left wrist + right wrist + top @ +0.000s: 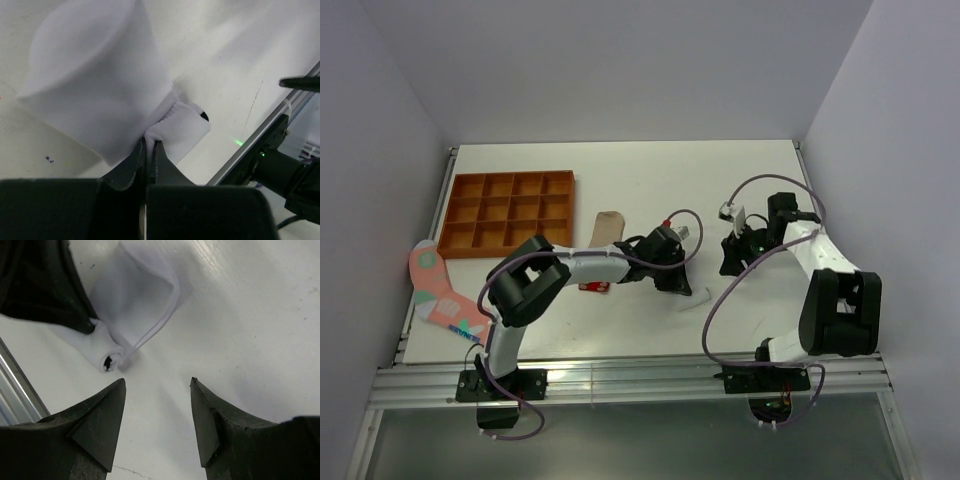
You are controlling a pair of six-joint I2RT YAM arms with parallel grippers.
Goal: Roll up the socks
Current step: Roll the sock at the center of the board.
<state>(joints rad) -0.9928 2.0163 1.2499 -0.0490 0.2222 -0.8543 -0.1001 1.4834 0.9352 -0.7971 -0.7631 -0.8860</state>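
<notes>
On the white table (740,180), an orange divided tray (507,213) sits at 10 o'clock, its compartments showing only bare floor. A pink spotted sock (440,290) lies flat at 8 o'clock by the left edge; a beige sock (609,225) lies near centre. At 4 o'clock the left gripper (149,145) pinches the rolled end of the white sock (95,75). The right gripper (157,382) hovers near it, jaws apart, holding nothing.
</notes>
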